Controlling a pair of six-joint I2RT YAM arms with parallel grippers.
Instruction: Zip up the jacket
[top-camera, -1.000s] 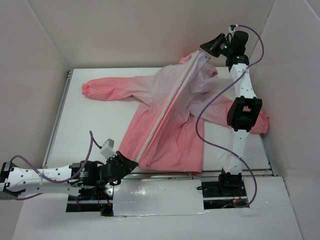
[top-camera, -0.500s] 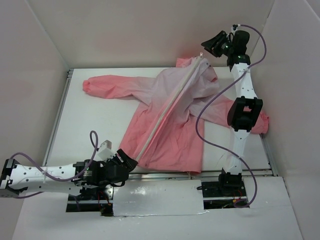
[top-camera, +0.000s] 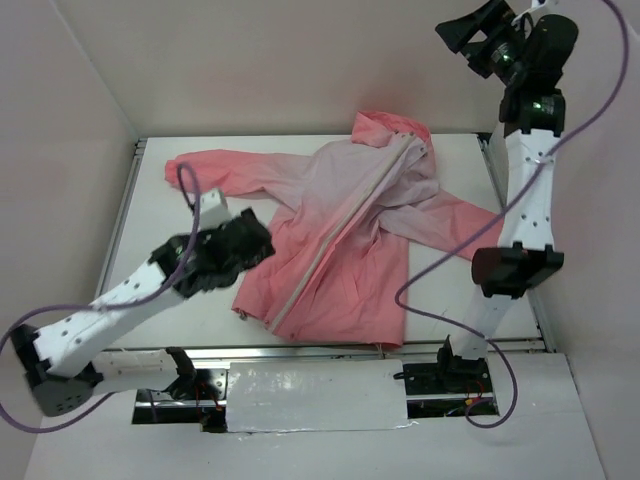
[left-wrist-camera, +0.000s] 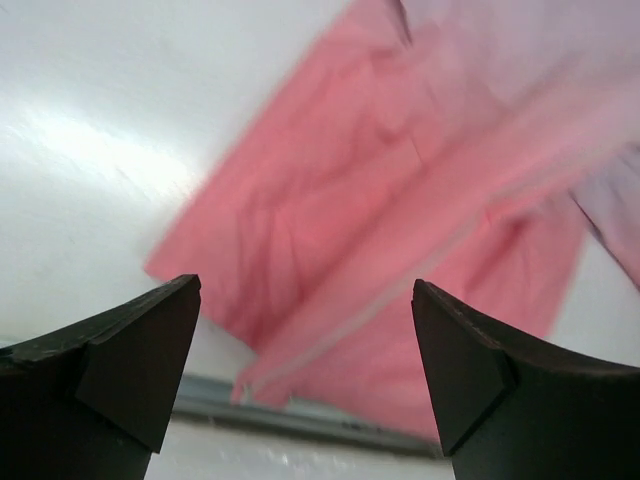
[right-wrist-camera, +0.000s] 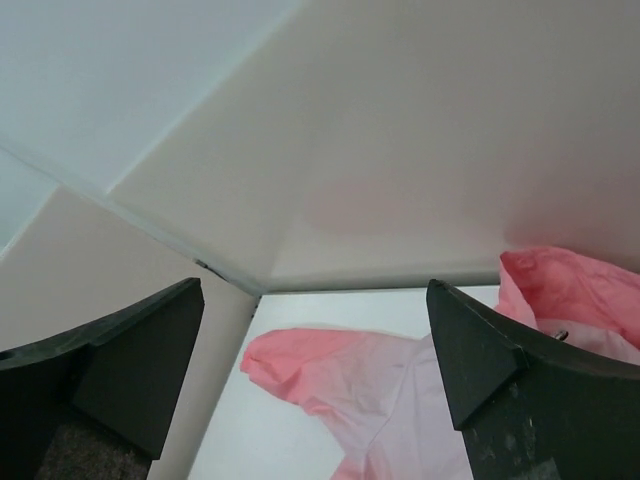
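Left claw (top-camera: 252, 240) hovers spread wide and empty over the jacket (top-camera: 350, 285) near its hem. The jacket lies flat mid-counter (top-camera: 160, 215), zipper (top-camera: 345, 225) looking closed, hood at the far edge. Right claw (top-camera: 462, 24), also spread, hangs high above the far right corner.

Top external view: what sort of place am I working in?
Probably a lab robot test cell: a white table boxed in by plain panel walls, with a jacket laid out on it.

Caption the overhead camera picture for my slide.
Coral-pink jacket spread on the white table, zipper running hem to collar; left gripper and right gripper open, neither holding it.
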